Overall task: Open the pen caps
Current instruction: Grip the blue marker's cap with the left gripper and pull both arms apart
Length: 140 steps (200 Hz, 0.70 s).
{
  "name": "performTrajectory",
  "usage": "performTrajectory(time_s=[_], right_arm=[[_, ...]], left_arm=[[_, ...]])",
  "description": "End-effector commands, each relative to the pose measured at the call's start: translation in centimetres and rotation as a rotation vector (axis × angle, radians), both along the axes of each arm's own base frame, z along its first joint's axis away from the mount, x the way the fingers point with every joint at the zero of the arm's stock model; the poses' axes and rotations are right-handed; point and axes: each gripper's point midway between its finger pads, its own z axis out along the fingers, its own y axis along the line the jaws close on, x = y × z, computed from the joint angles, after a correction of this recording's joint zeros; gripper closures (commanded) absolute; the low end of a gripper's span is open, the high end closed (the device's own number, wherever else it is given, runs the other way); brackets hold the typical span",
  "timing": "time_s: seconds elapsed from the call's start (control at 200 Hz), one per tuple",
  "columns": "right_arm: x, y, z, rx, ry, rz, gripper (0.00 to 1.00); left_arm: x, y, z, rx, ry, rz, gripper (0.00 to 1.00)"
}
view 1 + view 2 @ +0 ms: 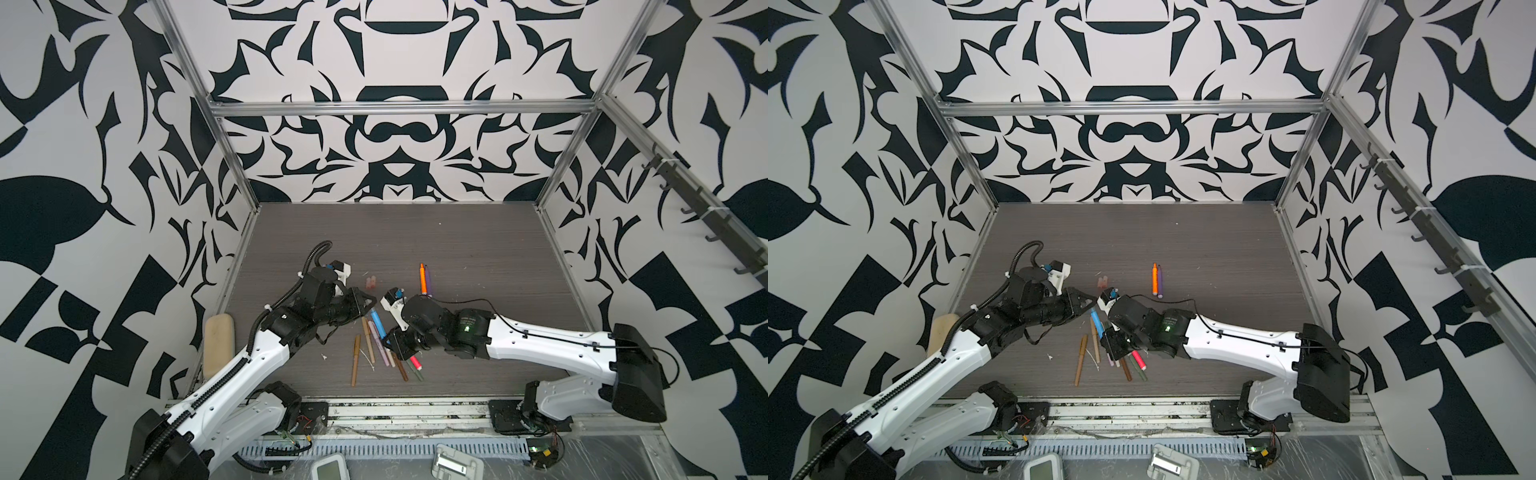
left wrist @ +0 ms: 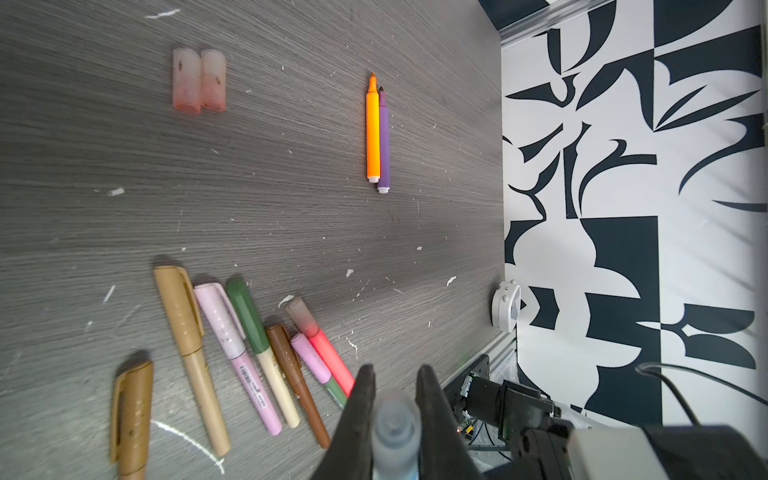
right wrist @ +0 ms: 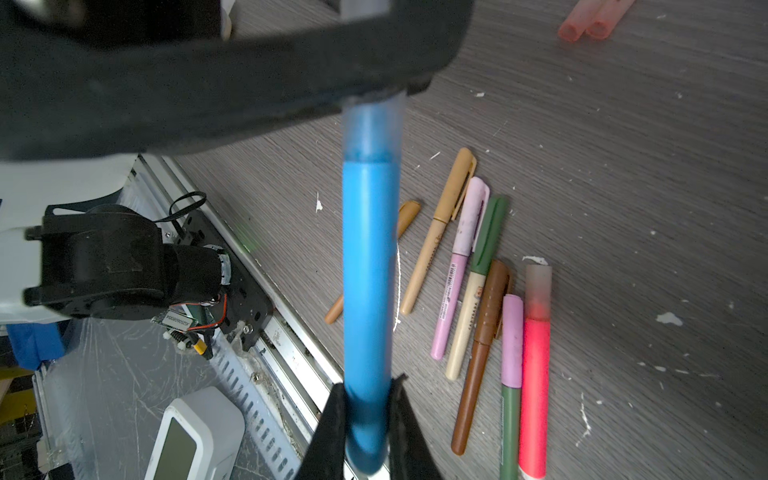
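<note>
Nearest the front edge of the grey wood-grain table, matte capped pens are fanned together: tan, pink, olive, brown. Just beyond, a smooth blue pen is held between the arms. Its barrel end is seen clamped by the right fingers only in the right wrist view, and its frosted cap is shown end-on in the left wrist view, pinched by the left fingers. Farther back, two loose caps — translucent pink tubes — lie side by side. To the right of them, an uncapped orange pen and purple pen touch.
</note>
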Motion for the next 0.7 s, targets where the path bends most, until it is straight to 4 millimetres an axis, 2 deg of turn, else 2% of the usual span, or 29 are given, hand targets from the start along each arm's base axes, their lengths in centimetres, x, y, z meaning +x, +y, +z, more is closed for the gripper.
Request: performTrajectory(time_s=[0.0, 0.06, 0.12, 0.22, 0.275, 0.345, 0.36, 0.49, 0.605, 0.695], right_arm=[[-0.1, -0.1, 1.8, 0.062, -0.015, -0.011, 1.00], [-0.5, -0.8, 1.6, 0.069, -0.004, -0.016, 1.00], [-1.3, -1.3, 1.0, 0.089, 0.009, -0.019, 1.00], [-3.1, -2.0, -0.6, 0.124, 0.048, -0.011, 1.00], [-3.4, -3.1, -1.8, 0.129, 0.067, -0.035, 1.00], [-3.4, -4.6, -2.3, 0.137, 0.058, -0.075, 1.00], [-3.4, -4.9, -2.3, 0.137, 0.053, -0.083, 1.00], [-2.8, -7.3, -1.4, 0.122, 0.001, -0.137, 1.00], [-2.1, -9.4, -1.3, 0.078, -0.058, -0.179, 1.00], [-1.4, -11.5, -1.6, 0.039, -0.107, -0.229, 1.00]], left_arm=[[0.9, -0.1, 3.0, 0.010, -0.081, -0.018, 1.00], [1.9, 0.8, 3.8, 0.085, -0.120, -0.029, 1.00], [3.9, 2.6, 5.2, 0.141, -0.150, -0.014, 1.00], [9.0, 7.7, 7.4, 0.122, -0.154, 0.095, 1.00], [11.2, 10.3, 8.0, 0.111, -0.138, 0.157, 1.00], [12.3, 11.1, 8.7, 0.137, -0.140, 0.154, 1.00], [12.9, 11.1, 7.9, 0.149, -0.116, 0.155, 1.00], [14.0, 10.9, 6.2, 0.155, -0.093, 0.165, 1.00], [14.8, 11.0, 2.9, 0.208, -0.013, 0.153, 1.00], [15.3, 10.3, 0.2, 0.270, 0.077, 0.102, 1.00]])
